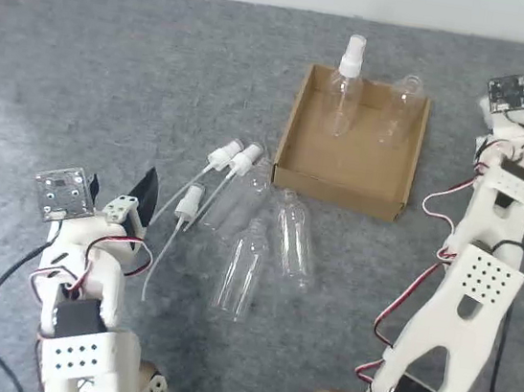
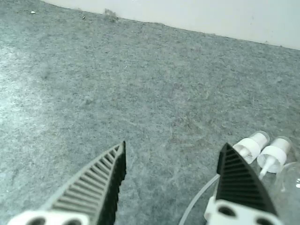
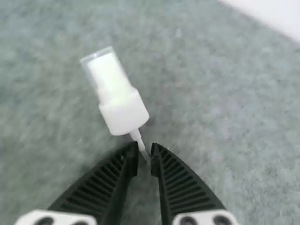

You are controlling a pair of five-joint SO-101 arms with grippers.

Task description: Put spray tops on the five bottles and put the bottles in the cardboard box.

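The cardboard box (image 1: 335, 188) lies at the back of the grey carpet. Inside it are a clear bottle (image 1: 342, 105) wearing a white spray top (image 1: 353, 55) and a second bottle (image 1: 401, 108) with no top. Three bare bottles (image 1: 241, 269) (image 1: 295, 239) (image 1: 253, 190) lie in front of the box, with three loose spray tops (image 1: 224, 154) (image 1: 246, 155) (image 1: 188, 204) beside them. My left gripper (image 1: 124, 180) (image 2: 176, 145) stands open and holds nothing, just left of those tops (image 2: 251, 145). My right gripper (image 3: 144, 157) is shut on the thin tube of a spray top (image 3: 117, 93).
The right arm (image 1: 495, 188) stretches along the right side of the box. Bare carpet (image 1: 114, 70) spreads to the left of the box. A pale wall runs along the far edge.
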